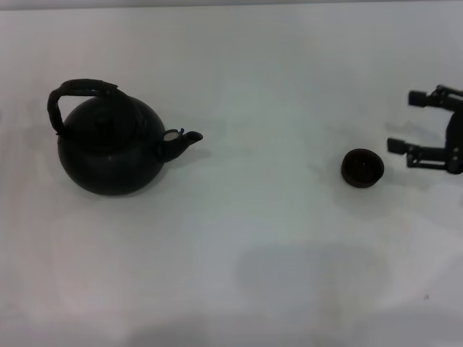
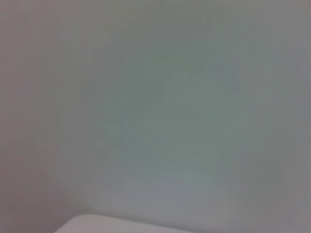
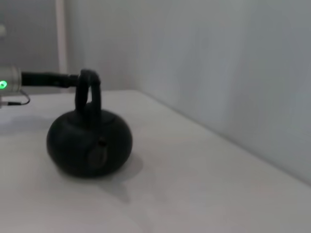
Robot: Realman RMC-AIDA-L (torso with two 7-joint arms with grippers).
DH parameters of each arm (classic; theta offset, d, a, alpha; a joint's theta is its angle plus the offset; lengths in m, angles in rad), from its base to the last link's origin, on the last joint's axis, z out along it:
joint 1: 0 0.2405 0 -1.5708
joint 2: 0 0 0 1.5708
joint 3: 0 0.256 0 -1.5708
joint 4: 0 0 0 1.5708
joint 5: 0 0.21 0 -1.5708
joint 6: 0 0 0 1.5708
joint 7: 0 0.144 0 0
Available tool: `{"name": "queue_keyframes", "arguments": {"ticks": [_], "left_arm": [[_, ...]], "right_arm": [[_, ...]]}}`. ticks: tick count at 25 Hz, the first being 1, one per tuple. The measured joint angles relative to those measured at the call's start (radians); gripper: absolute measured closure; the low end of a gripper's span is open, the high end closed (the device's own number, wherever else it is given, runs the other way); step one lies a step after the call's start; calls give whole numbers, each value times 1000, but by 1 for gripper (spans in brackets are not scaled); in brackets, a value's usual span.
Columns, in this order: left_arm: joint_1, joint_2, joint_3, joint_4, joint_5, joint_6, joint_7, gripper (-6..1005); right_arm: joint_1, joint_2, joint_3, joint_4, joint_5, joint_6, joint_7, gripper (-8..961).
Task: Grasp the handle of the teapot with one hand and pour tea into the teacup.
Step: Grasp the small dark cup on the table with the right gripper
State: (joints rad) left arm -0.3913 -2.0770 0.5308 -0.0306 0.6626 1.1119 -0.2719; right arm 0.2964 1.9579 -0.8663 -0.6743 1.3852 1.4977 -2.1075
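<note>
In the head view, one teapot (image 1: 110, 144) stands on the left part of the white tabletop (image 1: 239, 253), its spout (image 1: 182, 140) towards the one teacup (image 1: 362, 168), which sits well apart on the right. The right gripper (image 1: 414, 123) is just beside the cup, its fingers apart and holding nothing. The left gripper is not visible here.

The left wrist view shows only a plain grey surface and a white edge at the bottom.

In the right wrist view the pot stands upright, its handle (image 3: 88, 92) edge-on. The pot looks heavy and rigid. I judge the thick top of the handle is the best place to hold. The cup looks light and easy to tip.
</note>
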Motion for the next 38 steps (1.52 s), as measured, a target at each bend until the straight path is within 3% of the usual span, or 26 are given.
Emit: {"name": "queue_keyframes", "arguments": {"ticks": [10, 18, 38], "left_arm": [[-3, -1, 0, -1, 1, -47, -28, 118], [5, -3, 0, -2, 0, -47, -29, 118], [-7, -1, 2, 0, 3, -39, -27, 118]], "right_arm": [[79, 44, -2, 27, -136, -58, 30, 76], [125, 44, -3, 75, -188, -65, 62, 78], [131, 45, -3, 121, -270, -162, 84, 82]]}}
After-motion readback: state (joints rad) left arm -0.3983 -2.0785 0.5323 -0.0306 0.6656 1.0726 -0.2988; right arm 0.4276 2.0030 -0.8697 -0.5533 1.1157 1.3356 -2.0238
